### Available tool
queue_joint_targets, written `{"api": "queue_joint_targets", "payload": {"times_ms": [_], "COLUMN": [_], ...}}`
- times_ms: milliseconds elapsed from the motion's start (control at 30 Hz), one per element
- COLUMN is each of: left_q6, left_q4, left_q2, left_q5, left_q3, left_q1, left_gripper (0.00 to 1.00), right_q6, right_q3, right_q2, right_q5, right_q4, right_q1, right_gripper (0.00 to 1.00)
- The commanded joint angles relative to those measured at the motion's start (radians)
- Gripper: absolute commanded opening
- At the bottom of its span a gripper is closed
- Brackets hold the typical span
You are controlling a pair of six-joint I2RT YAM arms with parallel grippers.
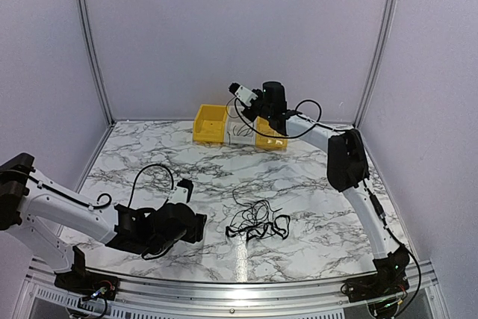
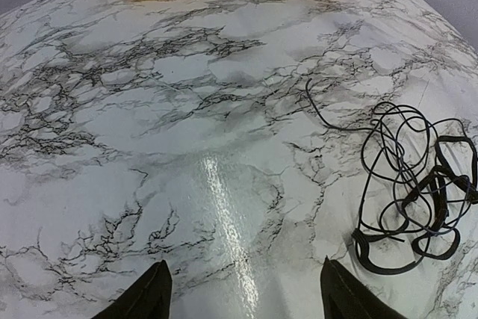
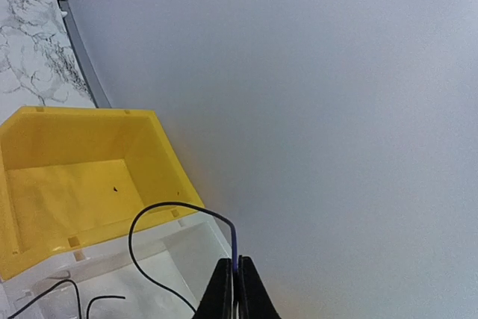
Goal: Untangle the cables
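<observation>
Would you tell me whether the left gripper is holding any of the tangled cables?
No, the left gripper stands open over the bare table, with the cables lying apart to its right.

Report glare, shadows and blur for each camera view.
Top external: a bright glare streak on the marble table near the cables; shadows faint. Left wrist: a similar streak down the table's middle; the cables are sharp. Right wrist: even light, yellow bin crisp, right gripper a dark shape with little detail.

Glossy marble-look table — smooth plastic bin
</observation>
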State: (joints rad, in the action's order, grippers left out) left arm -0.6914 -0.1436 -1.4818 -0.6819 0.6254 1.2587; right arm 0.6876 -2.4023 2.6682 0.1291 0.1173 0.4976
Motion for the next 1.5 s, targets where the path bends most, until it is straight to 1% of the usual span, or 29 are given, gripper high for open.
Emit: {"api": "queue_joint_targets", "payload": {"times_ms": [0, 200, 367, 433, 467, 500, 600, 733, 833, 900, 1033, 1100, 1167, 1267, 1367, 1467], "left_q6": [0.017, 0.016, 0.011, 0.013, 0.014, 0.015, 0.015, 0.013, 0.021, 0.026, 0.033, 0.054, 0.073, 0.114, 0.176, 0.224], "left_q4": [0.028, 0.025, 0.016, 0.008, 0.006, 0.005, 0.005, -0.007, -0.021, -0.023, -0.013, 0.002, 0.055, 0.110, 0.183, 0.233], "left_q2": [-0.017, -0.013, -0.003, -0.001, -0.001, 0.000, 0.008, 0.046, 0.079, 0.086, 0.038, -0.020, -0.113, -0.242, -0.376, -0.518], "left_q5": [-0.007, -0.003, -0.004, -0.001, 0.000, 0.002, 0.002, -0.014, -0.016, 0.021, 0.176, 0.262, 0.347, 0.429, 0.442, 0.419], "left_q3": [0.025, 0.021, 0.006, 0.003, 0.002, 0.003, -0.001, -0.009, 0.025, 0.072, 0.213, 0.307, 0.424, 0.594, 0.783, 0.946], "left_q1": [0.004, 0.003, 0.004, 0.004, 0.004, 0.004, 0.004, 0.003, -0.014, -0.055, -0.189, -0.271, -0.332, -0.390, -0.423, -0.456], "left_gripper": [0.71, 0.71, 0.71, 0.71, 0.71, 0.71, 0.71, 0.72, 0.75, 0.76, 0.71, 0.66, 0.60, 0.54, 0.53, 0.56], "right_q6": [-0.034, -0.047, -0.070, -0.076, -0.076, -0.081, -0.099, -0.135, -0.184, -0.208, -0.257, -0.297, -0.352, -0.376, -0.365, -0.354], "right_q3": [0.043, 0.094, 0.175, 0.208, 0.216, 0.216, 0.242, 0.361, 0.483, 0.564, 0.756, 0.875, 0.974, 1.105, 1.248, 1.369], "right_q2": [-0.049, -0.091, -0.191, -0.234, -0.250, -0.262, -0.311, -0.413, -0.513, -0.583, -0.758, -0.856, -0.963, -1.086, -1.185, -1.240], "right_q5": [-0.006, -0.005, 0.000, 0.007, 0.014, 0.021, 0.044, 0.096, 0.139, 0.178, 0.240, 0.282, 0.329, 0.378, 0.400, 0.442], "right_q4": [-0.033, -0.110, -0.176, -0.191, -0.210, -0.235, -0.291, -0.314, -0.308, -0.310, -0.291, -0.273, -0.259, -0.278, -0.286, -0.284], "right_q1": [0.009, 0.009, 0.006, 0.007, 0.007, 0.007, 0.007, 0.006, 0.005, -0.001, -0.030, -0.063, -0.105, -0.149, -0.153, -0.153], "right_gripper": [0.09, 0.20, 0.23, 0.27, 0.31, 0.33, 0.36, 0.42, 0.45, 0.47, 0.51, 0.52, 0.54, 0.55, 0.56, 0.56]}}
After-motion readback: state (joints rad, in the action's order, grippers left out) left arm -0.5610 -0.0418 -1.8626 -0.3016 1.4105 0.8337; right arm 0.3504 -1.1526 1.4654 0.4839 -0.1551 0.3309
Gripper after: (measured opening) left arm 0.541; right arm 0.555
